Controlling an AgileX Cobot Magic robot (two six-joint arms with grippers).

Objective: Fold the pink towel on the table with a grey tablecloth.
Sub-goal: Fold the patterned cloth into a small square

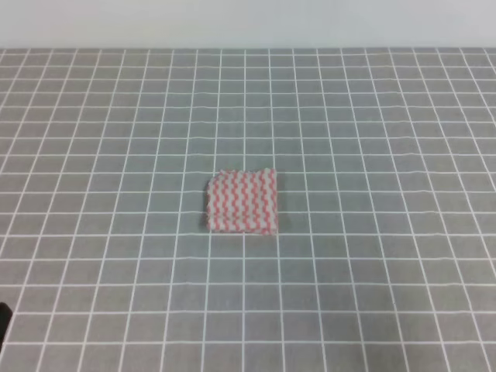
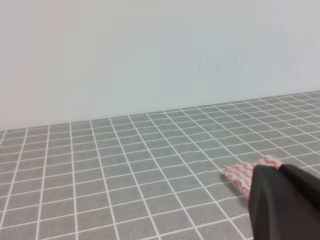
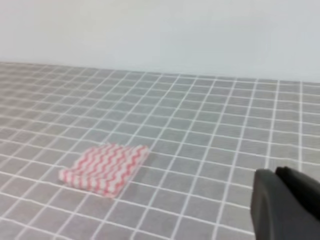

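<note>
Far left, at about eight o'clock in the high view: only a sliver of something dark at the frame edge, too little to name. In the left wrist view, left pincer [image 2: 285, 202] a dark blurred mass at five o'clock, raised off the cloth, covering the near corner of the pink towel [image 2: 246, 174]; whether its jaws stand apart or together cannot be told. Spreading across every view, the desk with a grey tablecloth [image 1: 116, 116], flat, ruled with thin white grid lines, ending at twelve o'clock against a plain pale wall [image 1: 248, 23]. At the centre of the high view, pink towel [image 1: 242, 201] lying folded into a small, thick, roughly square packet, pink-red and white wavy stripes on top, layered edges showing along the near side, flat on the cloth and touched by nothing. From the right wrist view, same packet [image 3: 105, 167] at eight o'clock, stacked edges visible toward the camera. At five o'clock there, right pincer [image 3: 286, 205], dark and out of focus, well apart from the towel, above the grid; jaw state likewise cannot be told.
</note>
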